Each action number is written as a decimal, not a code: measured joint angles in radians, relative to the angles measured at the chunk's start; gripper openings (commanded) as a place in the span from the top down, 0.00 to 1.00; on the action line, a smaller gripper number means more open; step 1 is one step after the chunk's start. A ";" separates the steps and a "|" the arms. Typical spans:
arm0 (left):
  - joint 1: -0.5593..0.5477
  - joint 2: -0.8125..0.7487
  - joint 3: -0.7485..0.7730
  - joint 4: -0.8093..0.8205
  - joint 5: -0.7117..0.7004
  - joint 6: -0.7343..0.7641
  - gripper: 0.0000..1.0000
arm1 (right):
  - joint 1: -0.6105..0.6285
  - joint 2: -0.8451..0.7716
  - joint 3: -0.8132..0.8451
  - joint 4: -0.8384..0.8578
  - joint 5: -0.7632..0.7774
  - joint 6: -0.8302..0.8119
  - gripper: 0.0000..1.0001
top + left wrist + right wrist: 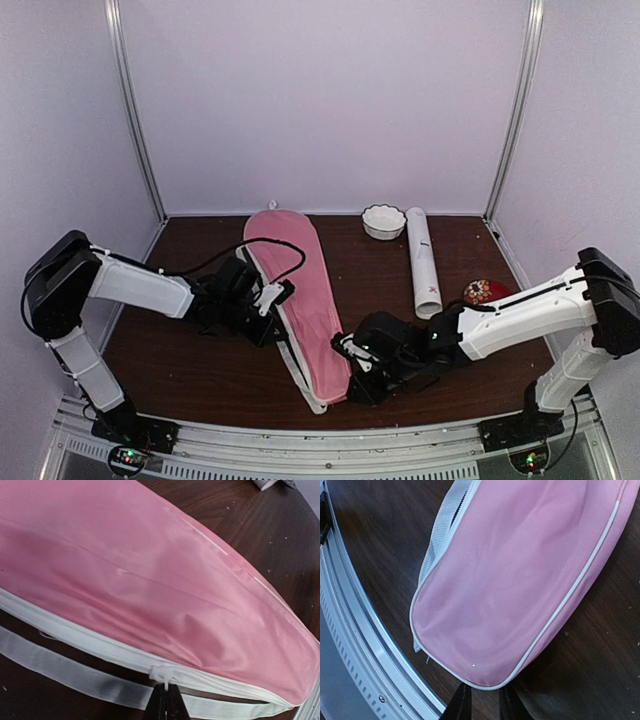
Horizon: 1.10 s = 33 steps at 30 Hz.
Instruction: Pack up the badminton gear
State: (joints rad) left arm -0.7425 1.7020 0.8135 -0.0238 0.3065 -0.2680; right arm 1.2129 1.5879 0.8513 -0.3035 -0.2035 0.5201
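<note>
Pink fabric fills the middle of the dark wooden counter (180, 350): the long racket-shaped cover (300, 300) lies flat, its broad rounded head toward 12 o'clock and its narrow end toward 6 o'clock near the front edge. White piping edges it, and a white zip band runs down its 9 o'clock side, with a loose white strap (60, 667) lying just beside that band.

The left tool (166, 702) sits against the cover's 9 o'clock edge, about halfway along. Its tips are pressed fully together, pinching the small white zip pull (162, 672) that sticks out of the zip band.

The right tool (485, 705) is low at the cover's 6 o'clock end. Its two fingers stand a narrow gap apart with bare wood showing between them. The cover's rounded, piped end lies just beyond the tips, and the tool has hold of nothing.

The long white tube (424, 262) lies on its side at about 2 o'clock, well apart from the cover. A small white scalloped bowl (384, 221) sits at 1 o'clock, just beside the tube's far end. A red patterned dish (486, 292) rests at 3 o'clock, near the tube's near end.
</note>
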 measured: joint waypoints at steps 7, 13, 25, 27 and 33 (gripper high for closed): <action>-0.095 -0.047 -0.061 0.023 0.027 -0.042 1.00 | -0.022 0.044 0.010 0.085 0.029 0.035 0.72; -0.071 -0.041 -0.071 0.024 0.042 -0.061 1.00 | -0.006 0.016 -0.014 0.146 0.029 -0.042 0.64; 0.006 0.003 -0.066 0.022 0.118 -0.045 1.00 | 0.090 -0.060 -0.016 0.181 0.192 -0.460 0.61; 0.011 0.003 -0.066 0.022 0.127 -0.044 1.00 | 0.090 -0.048 -0.016 0.206 0.209 -0.517 0.61; 0.018 0.003 -0.066 0.022 0.145 -0.045 1.00 | 0.090 0.031 -0.008 0.246 0.226 -0.636 0.60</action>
State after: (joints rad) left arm -0.7250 1.7054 0.7479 -0.0017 0.4519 -0.3126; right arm 1.3033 1.6188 0.8433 -0.0570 0.0223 -0.1154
